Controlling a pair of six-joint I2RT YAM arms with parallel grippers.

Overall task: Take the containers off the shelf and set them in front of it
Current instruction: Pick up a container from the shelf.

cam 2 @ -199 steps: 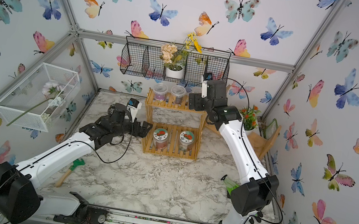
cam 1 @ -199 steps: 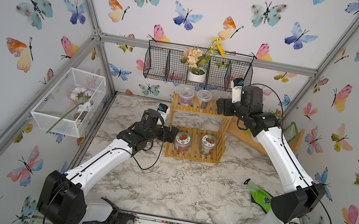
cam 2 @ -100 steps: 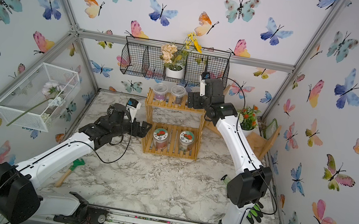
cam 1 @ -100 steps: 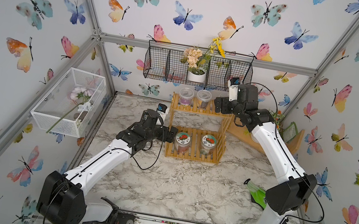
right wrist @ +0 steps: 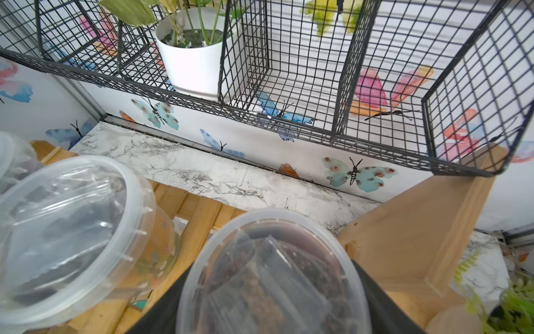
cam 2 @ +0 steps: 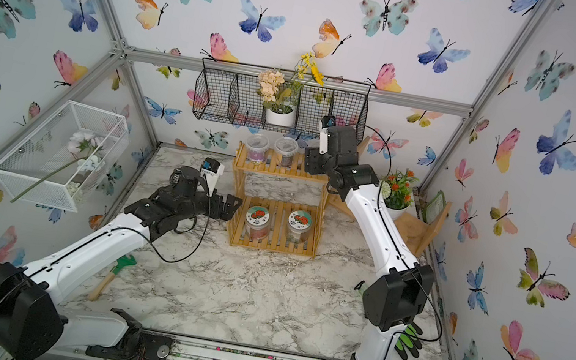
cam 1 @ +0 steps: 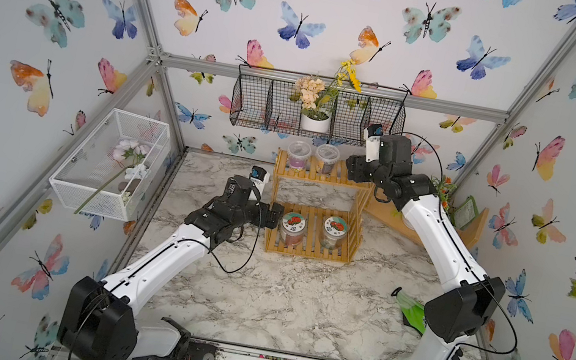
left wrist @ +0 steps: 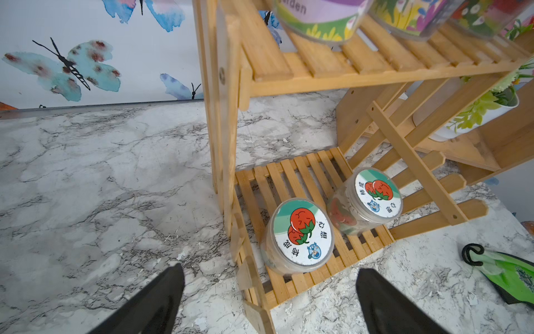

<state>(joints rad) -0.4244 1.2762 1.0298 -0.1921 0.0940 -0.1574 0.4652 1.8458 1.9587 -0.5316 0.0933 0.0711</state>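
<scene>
On the top tier of the shelf, at the end where the right pincer reaches in, the end cup stands upright, long axis vertical, lid upward. It lies between the jaws of this pincer; we cannot tell if they press it yet. We judge the next move is a lift clear of the shelf. The left pincer is wide open beside the bottom tier, the nearer jar just ahead
</scene>
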